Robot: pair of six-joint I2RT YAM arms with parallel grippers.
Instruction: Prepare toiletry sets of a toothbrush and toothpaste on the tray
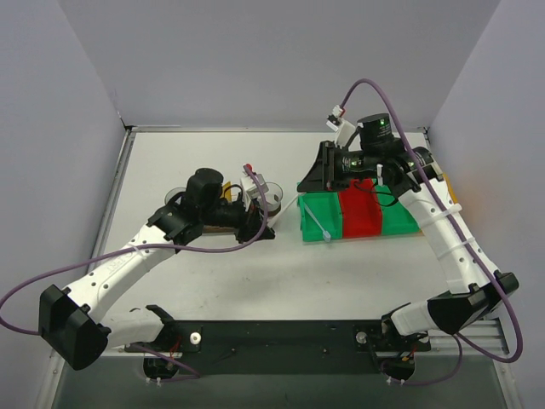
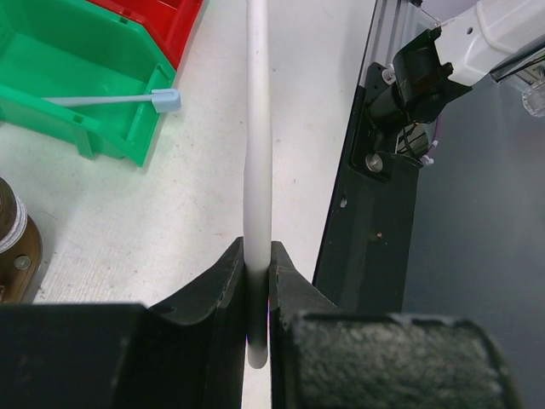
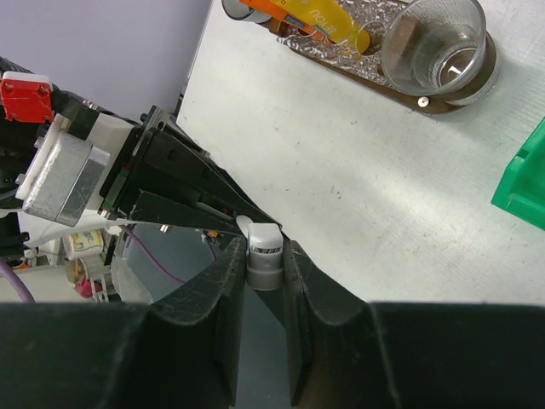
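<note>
Left gripper (image 2: 257,256) is clamping a white toothbrush (image 2: 258,128) by its handle; right gripper (image 3: 264,247) is pinching its head end.
The toothbrush is pointing away from the fingers over the table (image 2: 170,196), near a green bin (image 2: 60,51) where a pale-blue toothbrush (image 2: 102,100) is lying with its head past the rim. Ahead of the right gripper, the tray (image 3: 372,83) is carrying an orange toothpaste tube (image 3: 315,13) beside a clear cup (image 3: 438,43).

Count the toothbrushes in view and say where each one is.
2. A white toothbrush is clamped in the left fingers; a pale blue toothbrush lies in the green bin, its head poking over the front rim. More may be hidden inside the bins.
</note>
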